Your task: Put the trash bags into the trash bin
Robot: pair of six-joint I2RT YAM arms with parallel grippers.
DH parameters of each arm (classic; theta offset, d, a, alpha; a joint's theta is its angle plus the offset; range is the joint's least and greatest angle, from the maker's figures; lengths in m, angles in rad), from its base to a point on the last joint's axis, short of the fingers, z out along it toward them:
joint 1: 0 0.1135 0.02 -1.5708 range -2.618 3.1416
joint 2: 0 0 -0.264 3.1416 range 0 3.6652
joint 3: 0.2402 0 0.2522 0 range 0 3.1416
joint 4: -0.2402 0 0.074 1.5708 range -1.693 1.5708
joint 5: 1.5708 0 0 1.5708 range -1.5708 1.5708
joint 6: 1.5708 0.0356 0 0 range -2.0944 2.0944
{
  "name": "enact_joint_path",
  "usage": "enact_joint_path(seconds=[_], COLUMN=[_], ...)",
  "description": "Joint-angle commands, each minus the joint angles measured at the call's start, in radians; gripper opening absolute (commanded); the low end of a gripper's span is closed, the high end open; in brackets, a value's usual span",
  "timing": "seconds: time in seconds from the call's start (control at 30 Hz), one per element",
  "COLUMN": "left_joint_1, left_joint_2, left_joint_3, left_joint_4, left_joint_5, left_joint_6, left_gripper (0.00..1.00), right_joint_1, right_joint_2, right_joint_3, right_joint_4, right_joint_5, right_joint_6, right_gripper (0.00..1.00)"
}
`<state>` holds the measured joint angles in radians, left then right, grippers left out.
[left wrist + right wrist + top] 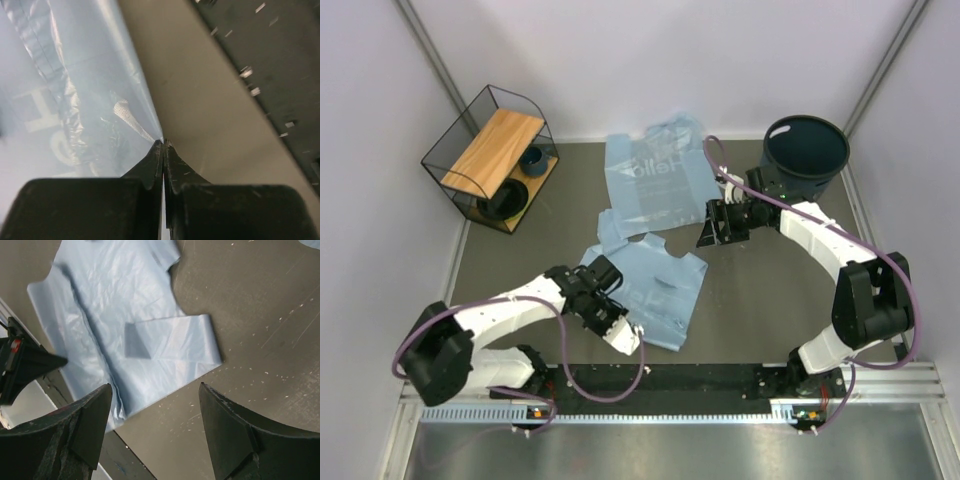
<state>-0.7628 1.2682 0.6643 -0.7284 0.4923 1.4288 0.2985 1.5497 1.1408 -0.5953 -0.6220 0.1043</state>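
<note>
Bag edge (144, 119) in tight left tool (163, 143)

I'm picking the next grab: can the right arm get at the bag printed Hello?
Likely yes. The right pincer is open right beside the Hello-printed trash bag, which lies spread with nothing on it. The left pincer is away, apparently shut on the edge of the nearer trash bag.

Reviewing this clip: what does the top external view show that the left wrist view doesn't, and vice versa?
Only top external: the trash bin, the wire basket and the right tool. Only left wrist: the left tool seen close up, shut, its tips pinching the film's edge. Both: the near trash bag and the dark table.
</note>
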Motion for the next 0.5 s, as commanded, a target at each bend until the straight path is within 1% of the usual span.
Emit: enact_joint_path(seconds=[0.0,0.07,0.1,0.13,0.2,0.23,0.3,0.33,0.37,0.47], left_joint_1=[-0.107,-0.125,-0.127,-0.127,-0.112,-0.081,-0.044,-0.009,0.002,0.014], left_joint_2=[-0.087,-0.078,-0.066,-0.026,0.032,0.095,0.155,0.207,0.232,0.286], left_joint_3=[0.079,0.109,0.127,0.177,0.236,0.298,0.371,0.403,0.463,0.492], left_joint_4=[-0.198,-0.238,-0.239,-0.243,-0.259,-0.275,-0.286,-0.29,-0.283,-0.217], left_joint_5=[0.145,0.176,0.166,0.14,0.102,0.094,0.098,0.106,0.1,0.023], left_joint_6=[-0.134,-0.218,-0.253,-0.33,-0.344,-0.337,-0.34,-0.323,-0.317,-0.304], left_gripper=[0.0,0.0,0.0,0.0,0.0,0.0,0.0,0.0,0.0,0.0], right_joint_1=[0.008,0.007,0.007,0.007,0.008,0.007,0.007,0.007,0.007,0.007], right_joint_2=[-0.008,-0.007,-0.004,-0.002,0.003,0.004,0.009,0.009,0.009,0.009], right_joint_3=[0.037,0.037,0.039,0.039,0.039,0.039,0.04,0.04,0.04,0.039], right_joint_4=[0.006,0.006,0.006,0.005,0.006,0.006,0.006,0.006,0.005,0.0], right_joint_5=[-0.015,-0.015,-0.015,-0.015,-0.015,-0.016,-0.016,-0.016,-0.015,-0.013], right_joint_6=[-0.012,-0.012,-0.014,-0.014,-0.014,-0.014,-0.014,-0.015,-0.015,-0.017], right_gripper=[0.71,0.72,0.71,0.71,0.71,0.71,0.72,0.72,0.71,0.71])
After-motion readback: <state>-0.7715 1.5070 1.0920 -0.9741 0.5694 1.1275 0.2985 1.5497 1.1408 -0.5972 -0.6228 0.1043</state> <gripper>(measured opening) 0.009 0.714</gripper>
